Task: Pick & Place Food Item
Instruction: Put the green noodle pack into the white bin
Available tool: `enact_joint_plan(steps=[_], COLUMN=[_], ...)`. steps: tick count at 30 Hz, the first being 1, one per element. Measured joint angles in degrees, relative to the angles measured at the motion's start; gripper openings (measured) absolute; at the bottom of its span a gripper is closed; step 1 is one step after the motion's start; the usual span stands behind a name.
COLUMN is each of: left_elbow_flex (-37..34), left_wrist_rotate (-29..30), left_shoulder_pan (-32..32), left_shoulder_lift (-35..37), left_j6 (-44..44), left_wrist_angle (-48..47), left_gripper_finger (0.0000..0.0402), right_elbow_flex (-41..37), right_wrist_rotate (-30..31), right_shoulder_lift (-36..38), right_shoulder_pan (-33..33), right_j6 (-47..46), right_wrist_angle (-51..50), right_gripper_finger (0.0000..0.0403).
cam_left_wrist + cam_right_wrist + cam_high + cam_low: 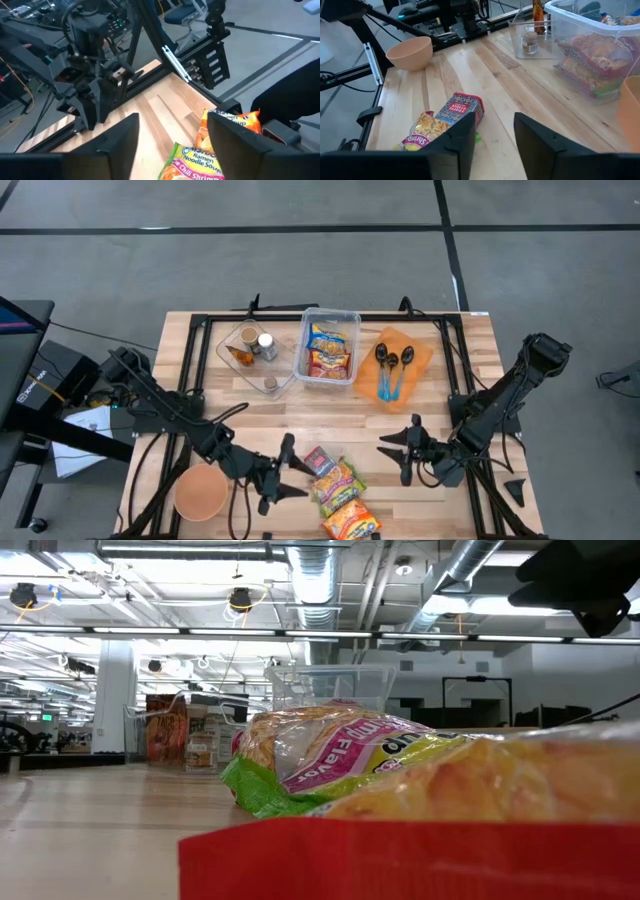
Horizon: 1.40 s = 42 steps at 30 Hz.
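Bowl [201,493]: I saw it at the counter's [250,420] near left corner. Left jaws [279,470]: apart, empty, raised well above the table. Noodle packets [338,490]: two, plus a smoked paprika tin, loose at the near edge, between the two grippers. Bin [329,346]: far centre, more packets inside. Right jaws [401,450]: apart, empty, just right of the loose packets.

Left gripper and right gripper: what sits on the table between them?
High view: between left gripper and right gripper lies the small red paprika tin, with a ramen packet just below it.
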State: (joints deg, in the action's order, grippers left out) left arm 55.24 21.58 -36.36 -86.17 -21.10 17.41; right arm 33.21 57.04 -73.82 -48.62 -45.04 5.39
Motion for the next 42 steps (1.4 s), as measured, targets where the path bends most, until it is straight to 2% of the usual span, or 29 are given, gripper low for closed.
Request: enact_joint_plan(steps=[6, 15, 21, 28, 35, 42], left_elbow_flex=[-0.04, -0.04, 0.00, 2.23, 4.59, 4.60], left_wrist_rotate=[0.01, -0.62, -5.54, -13.47, -18.62, -21.70], left_shoulder_pan=[0.46, 1.20, 3.88, 9.30, 13.18, 15.05], left_shoulder_lift=[0.00, -0.22, -4.62, -11.95, -17.45, -20.56], left_j6=[0.44, 4.72, 5.06, 5.24, 10.75, 12.45], left_wrist_angle=[-2.33, -4.52, -1.28, -0.72, -1.38, -1.63], left_gripper_finger=[0.0281, 0.0338, 0.0369, 0.0373, 0.0370, 0.0370], right_elbow_flex=[0.00, 0.00, 0.00, 0.00, -0.02, -0.02], right_wrist_rotate=[-0.04, -0.17, -0.17, -0.20, -0.20, -0.20], right_shoulder_lift=[0.00, 0.00, 0.00, 0.00, 0.00, 0.00], right_shoulder_pan=[0.02, 0.02, 0.02, 0.02, 0.00, 0.00], right_j6=[0.00, 0.00, 0.00, 0.02, 0.02, 0.02], right_wrist_angle=[0.59, 0.67, 0.85, 0.89, 0.63, 0.61], right_gripper_finger=[0.0152, 0.0156, 0.0153, 0.0154, 0.0151, 0.0149])
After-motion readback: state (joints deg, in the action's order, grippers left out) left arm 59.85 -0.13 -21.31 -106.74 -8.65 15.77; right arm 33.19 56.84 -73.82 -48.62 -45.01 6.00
